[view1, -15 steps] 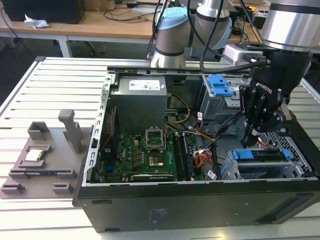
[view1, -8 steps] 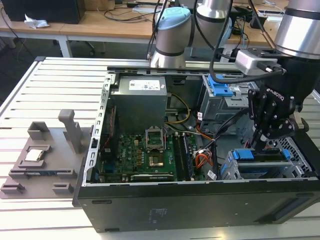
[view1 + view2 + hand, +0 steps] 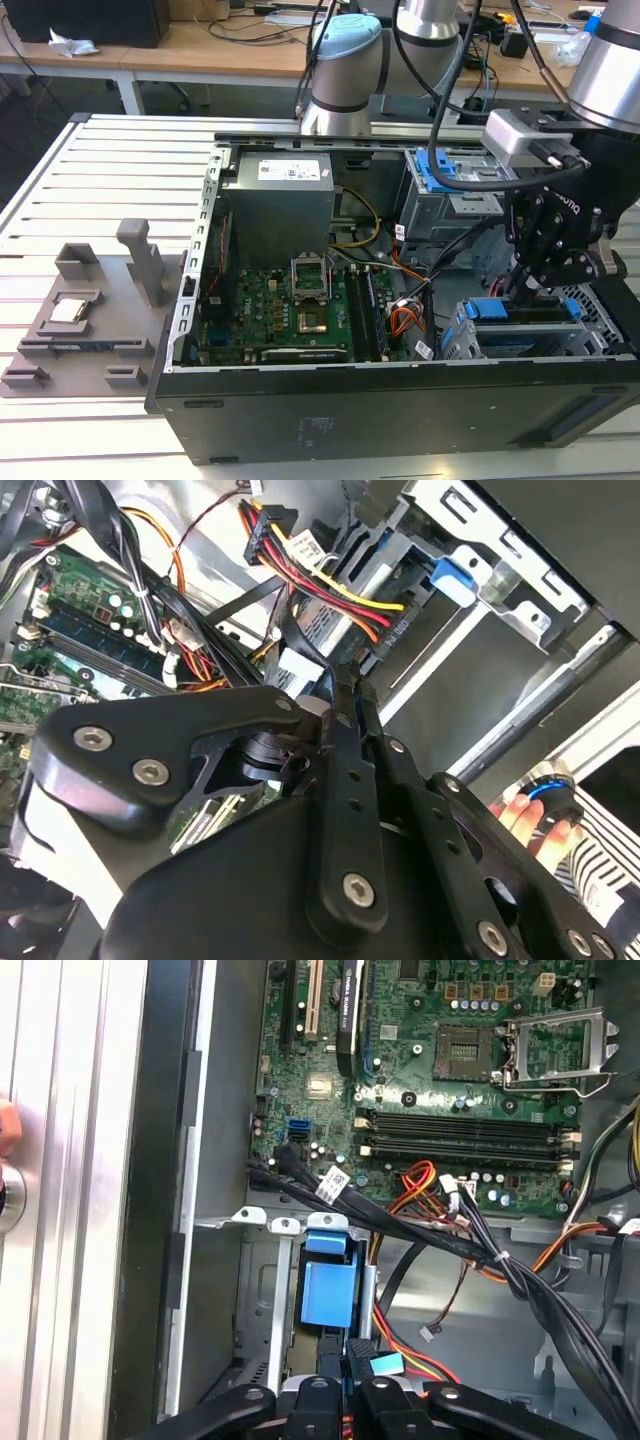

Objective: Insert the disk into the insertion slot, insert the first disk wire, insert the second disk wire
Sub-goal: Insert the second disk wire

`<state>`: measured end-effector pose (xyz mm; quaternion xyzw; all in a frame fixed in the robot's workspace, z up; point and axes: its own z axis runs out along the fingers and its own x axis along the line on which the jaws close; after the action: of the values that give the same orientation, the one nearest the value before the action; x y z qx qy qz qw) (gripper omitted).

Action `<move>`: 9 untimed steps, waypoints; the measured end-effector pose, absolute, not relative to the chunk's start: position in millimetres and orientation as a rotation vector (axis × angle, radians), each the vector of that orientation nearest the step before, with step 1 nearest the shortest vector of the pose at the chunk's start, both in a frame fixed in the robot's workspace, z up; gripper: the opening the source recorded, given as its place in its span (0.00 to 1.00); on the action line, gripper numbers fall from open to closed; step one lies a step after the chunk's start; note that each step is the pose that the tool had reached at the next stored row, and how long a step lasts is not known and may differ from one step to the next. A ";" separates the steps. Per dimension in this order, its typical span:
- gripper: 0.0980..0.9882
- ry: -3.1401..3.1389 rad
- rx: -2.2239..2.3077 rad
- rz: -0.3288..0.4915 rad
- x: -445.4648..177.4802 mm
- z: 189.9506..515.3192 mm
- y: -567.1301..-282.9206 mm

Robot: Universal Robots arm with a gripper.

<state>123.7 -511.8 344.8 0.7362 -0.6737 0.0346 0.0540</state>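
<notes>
In the exterior view, the disk [image 3: 522,318] in its blue caddy lies inside the insertion slot [image 3: 458,342], the grey cage at the case's front right corner. My gripper [image 3: 527,290] hangs straight over the disk's inner end. In the first wrist view the blue caddy end [image 3: 325,1295] sits in the cage [image 3: 262,1280], and my gripper [image 3: 350,1352] is shut on a thin black wire plug. In the second wrist view my gripper [image 3: 347,685] pinches at the black plug [image 3: 385,645] of the thin black disk wire, right against the disk.
A taller grey bay with a blue latch [image 3: 440,170] stands behind the cage. Loose cables [image 3: 480,1250] cross between the motherboard [image 3: 290,310] and the cage. A grey parts fixture [image 3: 75,310] lies left of the case. A person's hand [image 3: 525,815] holds a button.
</notes>
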 end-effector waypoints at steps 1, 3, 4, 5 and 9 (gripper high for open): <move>0.05 -2.047 2.237 0.105 123.8 345.3 -511.9; 0.05 -2.051 2.242 0.096 124.1 346.0 -514.6; 0.05 -2.056 2.247 0.087 124.2 345.9 -515.9; 0.05 -2.065 2.258 0.066 124.4 345.8 -518.0; 0.05 -2.075 2.269 0.041 127.3 345.6 -522.1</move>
<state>127.3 -522.1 345.6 0.7375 -0.6743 0.0133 0.0331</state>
